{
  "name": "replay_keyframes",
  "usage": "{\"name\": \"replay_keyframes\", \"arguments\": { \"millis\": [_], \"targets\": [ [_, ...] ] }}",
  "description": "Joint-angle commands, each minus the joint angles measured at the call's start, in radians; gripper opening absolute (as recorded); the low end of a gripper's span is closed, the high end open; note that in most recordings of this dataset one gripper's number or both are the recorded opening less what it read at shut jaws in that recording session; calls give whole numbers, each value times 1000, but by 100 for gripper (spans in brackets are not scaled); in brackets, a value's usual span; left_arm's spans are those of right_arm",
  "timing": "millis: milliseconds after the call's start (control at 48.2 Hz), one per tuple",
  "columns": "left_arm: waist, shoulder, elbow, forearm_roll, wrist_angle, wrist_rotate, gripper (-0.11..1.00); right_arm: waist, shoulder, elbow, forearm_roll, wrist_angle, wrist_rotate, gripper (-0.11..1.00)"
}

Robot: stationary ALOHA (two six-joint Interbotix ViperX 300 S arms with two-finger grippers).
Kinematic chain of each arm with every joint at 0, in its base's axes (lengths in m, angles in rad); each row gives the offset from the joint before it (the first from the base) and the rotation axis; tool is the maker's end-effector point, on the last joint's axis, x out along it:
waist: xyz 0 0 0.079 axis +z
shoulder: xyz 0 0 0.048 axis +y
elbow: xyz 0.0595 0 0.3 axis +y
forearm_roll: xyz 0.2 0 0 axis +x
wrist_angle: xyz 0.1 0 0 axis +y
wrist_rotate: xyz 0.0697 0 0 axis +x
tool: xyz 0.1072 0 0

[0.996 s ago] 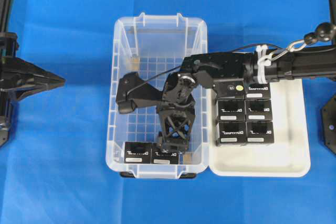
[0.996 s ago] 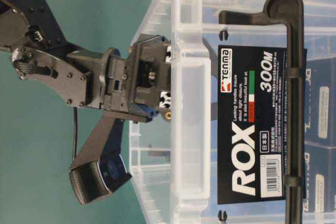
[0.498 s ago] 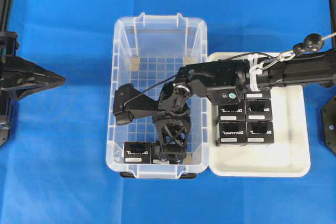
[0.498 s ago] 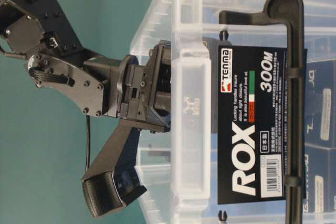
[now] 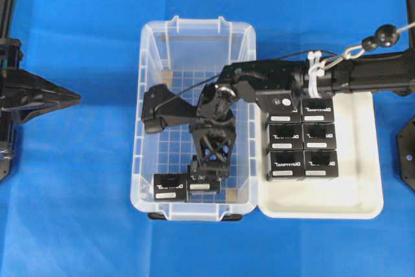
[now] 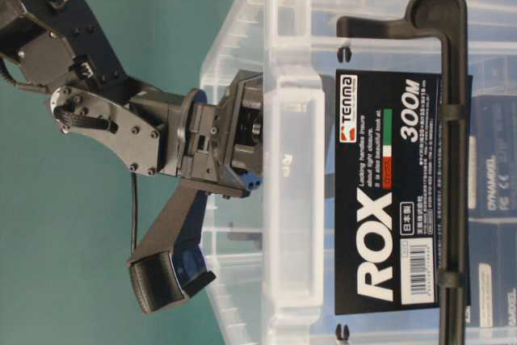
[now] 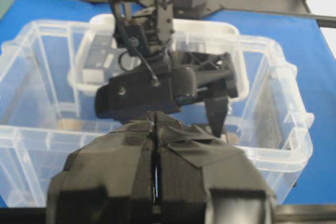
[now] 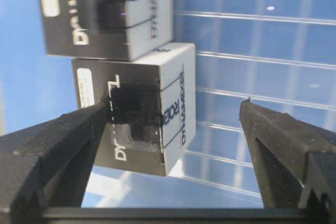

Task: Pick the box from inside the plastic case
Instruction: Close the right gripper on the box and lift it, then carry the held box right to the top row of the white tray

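Observation:
The clear plastic case stands mid-table, with two black boxes against its near wall. My right gripper reaches down into it, open, over the right-hand box. In the right wrist view that box lies between the wide-apart fingers of the gripper. The left finger is against the box's dark face, and the right finger is well clear of it. The other box sits just beyond it. My left gripper hovers shut outside the case on the left, holding nothing.
A shallow white tray touches the case's right side and holds several more black boxes. The right arm crosses above the tray's far end. In the table-level view the wrist enters over the case rim. Blue cloth surrounds everything.
The right gripper dipped to the case's near wall, then drew back a little. The right-hand box now sits slightly off the near wall, out of line with its neighbour. The left arm is still.

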Motion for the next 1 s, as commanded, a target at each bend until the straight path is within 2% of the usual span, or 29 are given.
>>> {"name": "replay_keyframes", "arguments": {
  "millis": [0, 311, 519, 976],
  "targets": [
    [5, 9, -12, 3, -5, 2, -7, -14, 2, -17, -11, 6, -11, 99],
    [6, 9, -9, 3, -5, 0, -7, 34, -2, -75, -3, 86, -15, 99],
    [6, 9, -8, 3, -5, 0, -7, 57, -2, -78, 0, 104, -15, 99],
    [9, 9, -8, 3, -5, 0, -7, 72, 25, 15, -5, -5, -58, 99]
  ]
}}
